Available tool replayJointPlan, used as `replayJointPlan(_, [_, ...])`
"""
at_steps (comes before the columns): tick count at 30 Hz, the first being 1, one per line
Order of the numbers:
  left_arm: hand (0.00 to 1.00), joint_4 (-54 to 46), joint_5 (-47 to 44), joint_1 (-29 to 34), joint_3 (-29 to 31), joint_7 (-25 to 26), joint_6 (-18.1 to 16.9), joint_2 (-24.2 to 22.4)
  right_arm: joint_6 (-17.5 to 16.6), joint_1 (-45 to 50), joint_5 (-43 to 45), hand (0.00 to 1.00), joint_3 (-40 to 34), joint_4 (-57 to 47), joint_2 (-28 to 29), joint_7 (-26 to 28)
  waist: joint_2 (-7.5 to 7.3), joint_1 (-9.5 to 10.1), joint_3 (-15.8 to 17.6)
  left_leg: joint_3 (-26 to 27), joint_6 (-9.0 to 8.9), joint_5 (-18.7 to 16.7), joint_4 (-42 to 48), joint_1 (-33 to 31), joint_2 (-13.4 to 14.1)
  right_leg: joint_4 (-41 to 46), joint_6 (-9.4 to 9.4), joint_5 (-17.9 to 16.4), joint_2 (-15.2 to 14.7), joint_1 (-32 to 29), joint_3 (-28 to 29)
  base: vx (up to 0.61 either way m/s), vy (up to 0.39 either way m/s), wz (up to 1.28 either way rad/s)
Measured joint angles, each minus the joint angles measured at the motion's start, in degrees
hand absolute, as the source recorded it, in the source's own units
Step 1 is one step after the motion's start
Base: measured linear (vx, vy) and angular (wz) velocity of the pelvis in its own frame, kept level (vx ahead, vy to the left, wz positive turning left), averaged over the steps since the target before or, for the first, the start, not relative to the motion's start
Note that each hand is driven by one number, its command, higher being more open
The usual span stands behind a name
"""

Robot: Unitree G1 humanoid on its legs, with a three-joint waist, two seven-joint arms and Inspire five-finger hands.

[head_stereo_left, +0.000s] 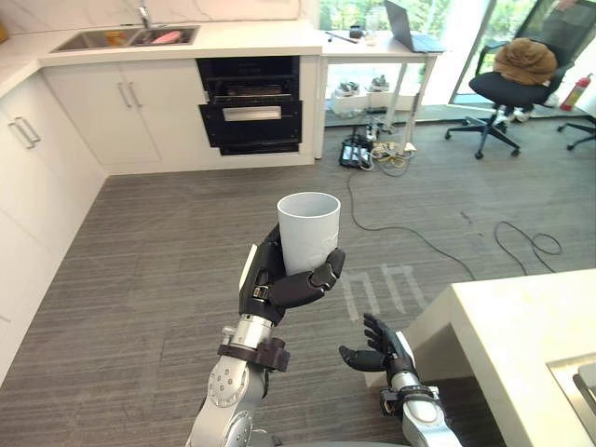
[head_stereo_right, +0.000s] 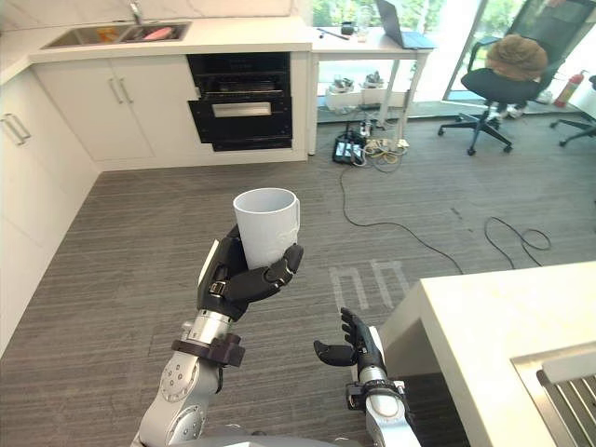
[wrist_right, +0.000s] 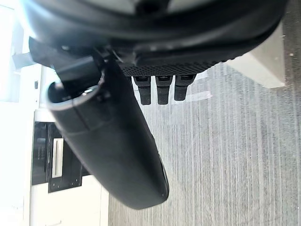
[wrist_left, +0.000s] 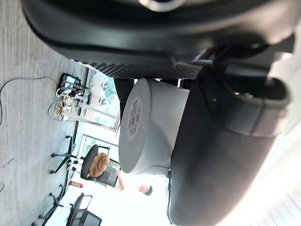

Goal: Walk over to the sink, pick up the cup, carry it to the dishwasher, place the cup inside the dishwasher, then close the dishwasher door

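One white cup (head_stereo_left: 308,231) stands upright and open-mouthed in the left robot hand (head_stereo_left: 279,284), raised in mid-air over the grey plank floor (head_stereo_left: 140,279). The dark fingers curl round its lower wall from the front and the thumb presses from the other side, so the cup is firmly clasped. In the left wrist view the cup's base faces the camera, with a small barcode label (wrist_left: 134,117) stuck on it.

Lower and to the right, the right robot hand (head_stereo_left: 380,352) hangs palm inward with its fingers loosely spread and slightly bent, holding nothing. Just beside it is the corner of a pale near surface (head_stereo_left: 521,326). Faint white markings (head_stereo_left: 386,284) lie on the floor between the two hands and that corner.

Well beyond the cup, across the floor, a dark dishwasher (head_stereo_left: 250,104) sits in a run of white cabinets (head_stereo_left: 121,107). Whether its door is open I cannot tell. The kitchen surface (head_stereo_left: 261,37) above them holds a steel sink (head_stereo_left: 126,38) at its left end, with a tap (head_stereo_left: 144,16) behind it and something orange and something pink lying in the basins.

To the right of the cabinets a far surface (head_stereo_left: 372,45) on legs carries a laptop (head_stereo_left: 410,28). Power strips (head_stereo_left: 358,149) and cords lie on the floor below it. Farther right stands a black office chair (head_stereo_left: 507,88) with a brown bundle (head_stereo_left: 526,58) on its seat, and a red extinguisher (head_stereo_left: 577,91) near the edge.
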Motion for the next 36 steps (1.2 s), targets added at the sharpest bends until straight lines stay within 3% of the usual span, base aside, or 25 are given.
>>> replayJointPlan(3, [0.3, 0.1, -0.1, 1.6, 0.8, 0.2, 0.0, 0.2, 0.0, -0.9, -0.7, 0.9, 0.1, 0.1, 0.8, 0.1, 0.04, -0.03, 0.2, 0.0, 1.3, 2.1, -4.3, 0.7, -2.5, 1.5, 1.38, -0.7, -1.6, -1.8, 1.2, -0.04, 0.071, 0.07])
replayJointPlan(4, [0.3, 0.1, 0.0, 1.9, 0.6, 0.2, 0.1, 0.2, 0.0, -0.9, -0.8, 0.9, 0.0, 0.1, 0.8, 0.1, -0.12, -0.07, 0.4, 0.1, 1.18, 2.0, -4.7, 1.2, -3.0, 2.7, 1.55, -1.4, -2.2, -2.0, 1.3, -0.06, 0.083, 0.03])
replayJointPlan(6, [0.3, 0.0, 0.2, 2.2, 0.1, -0.2, 0.1, 0.5, 0.0, -1.1, -1.8, 0.9, 0.0, 0.2, 0.9, 0.1, -1.89, -0.54, 1.5, 0.3, 2.2, 1.0, -5.4, 3.0, -5.6, 8.8, 1.84, -5.7, -5.4, -3.3, 1.8, -0.02, 0.069, 0.08])
replayJointPlan(8, [0.3, -0.2, 0.5, 2.2, 0.1, -0.5, 0.2, 0.4, 0.0, -1.8, -2.3, 0.9, -0.1, 0.2, 0.5, 0.1, -1.71, -1.42, 1.5, 0.1, 3.04, -0.1, -4.4, 2.9, -6.3, 14.4, 2.47, -5.9, -6.2, -5.2, 2.9, 0.02, 0.045, 0.08])
replayJointPlan(10, [0.3, -0.2, 1.3, 2.1, 0.0, -0.6, 0.4, 0.8, 0.1, -1.8, -2.5, 0.9, -0.1, 0.3, 0.6, 0.1, -1.68, -2.4, 1.6, -1.1, 3.52, -0.4, -4.5, 3.9, -6.3, 21.2, 0.16, -5.0, -5.6, -8.2, 6.1, 0.09, 0.039, 0.25])
replayJointPlan(11, [0.3, 0.0, 1.4, 2.0, -0.1, -0.7, 0.5, 1.1, 0.1, -1.5, -2.8, 0.9, -0.1, 0.2, 0.8, 0.2, -1.63, -3.09, 1.7, -2.6, 3.38, -0.5, -4.5, 4.2, -6.0, 22.5, -1.43, -6.2, -4.2, -9.6, 8.8, 0.12, -0.001, 0.54])
replayJointPlan(13, [0.3, 0.0, 1.4, 1.9, -0.2, -0.7, 0.6, 1.4, 0.1, -1.2, -2.8, 0.9, -0.1, 0.2, 0.8, 0.2, -1.64, -3.78, 1.7, -4.2, 2.9, -0.2, -4.2, 4.2, -5.7, 19.9, -1.22, -6.9, -2.0, -11.3, 12.4, 0.14, -0.03, 0.53])
replayJointPlan(14, [0.3, 0.0, 1.3, 1.8, 0.0, -0.7, 0.5, 1.6, 0.1, -1.1, -2.8, 0.9, 0.0, 0.1, 0.8, 0.2, -1.93, -3.83, 1.5, -5.0, 2.55, -0.5, -3.3, 3.8, -5.8, 15.6, -0.37, -5.7, -1.2, -11.9, 14.1, 0.19, -0.08, 0.52])
replayJointPlan(15, [0.3, 0.5, 1.3, 1.4, 0.2, -0.6, 0.5, 1.7, 0.1, -0.9, -2.8, 0.9, 0.0, 0.1, 0.7, 0.2, -2.11, -3.97, 1.3, -6.3, 2.27, -1.4, -1.5, 3.2, -6.2, 12.6, 2.21, -2.3, -1.1, -11.8, 14.7, 0.21, -0.095, 0.52])
replayJointPlan(16, [0.3, 1.2, 1.3, 1.1, 0.1, -0.6, 0.6, 1.5, 0.1, -0.6, -2.8, 0.9, 0.1, 0.1, 0.5, 0.1, -1.77, -3.88, 1.2, -6.7, 1.99, -1.6, -1.0, 3.1, -6.0, 11.9, 2.57, -2.3, -1.0, -11.2, 14.5, 0.17, -0.08, 0.31])
replayJointPlan(18, [0.3, 1.8, 1.2, 1.3, 0.4, -0.6, 0.6, 1.6, 0.1, -0.7, -2.8, 0.9, 0.7, -0.3, 0.0, 0.4, -0.27, -2.54, 0.4, -6.8, 0.91, -2.2, -1.0, 2.9, -3.9, 8.0, 1.89, -1.0, 0.9, -9.5, 14.0, 0.17, -0.097, -0.06])
replayJointPlan(20, [0.3, 1.8, 1.1, 1.3, 0.8, -0.6, 0.6, 1.5, 0.1, -0.7, -2.9, 0.9, 1.1, -1.1, -0.3, 0.8, 0.24, -2.49, 0.1, -6.8, 0.35, -2.3, -1.9, 3.3, -2.6, 5.1, 1.11, 0.2, 2.2, -8.1, 13.7, 0.14, -0.103, -0.09])
replayJointPlan(26, [0.3, 1.9, 1.1, 1.6, 1.0, -1.0, 0.6, 1.5, 0.1, -0.3, -3.3, 0.9, 0.7, -3.8, -2.6, 0.9, 0.55, -2.8, -0.2, -6.8, -1.06, -1.4, -5.5, 6.2, -1.7, -1.6, 0.48, 2.6, 3.4, -3.9, 14.0, 0.11, -0.04, -0.09])
replayJointPlan(27, [0.3, 2.3, 1.1, 3.4, 4.0, -0.5, 0.7, 1.1, 0.1, 1.9, -4.0, 0.9, 0.6, -3.0, -1.6, 1.1, 0.84, -2.57, -2.3, -9.9, -1.61, 8.0, -15.6, 6.3, -0.9, -13.0, -0.43, 13.3, 5.1, -2.8, 13.7, 0.05, 0.003, -0.01])
replayJointPlan(33, [0.3, 2.4, 1.1, 3.2, 4.3, -0.3, 0.6, 1.0, 0.0, 2.0, -4.0, 0.9, 0.6, -3.0, -1.1, 1.1, 0.69, -2.57, -2.3, -8.3, -1.93, 7.5, -15.1, 6.3, -0.5, -13.5, -0.57, 13.8, 5.6, -3.2, 15.3, 0.0, -0.003, -0.13])
replayJointPlan(36, [0.3, 4.6, 1.1, 1.0, 3.8, -0.2, 0.7, 0.5, 0.1, 3.2, -4.0, 0.9, 0.3, -2.9, -1.1, 0.4, 0.58, -3.99, -2.4, -9.3, -2.05, 7.3, -14.5, 5.3, -0.2, -15.3, -0.68, 14.1, 5.7, -2.9, 13.6, -0.01, -0.029, 0.1])
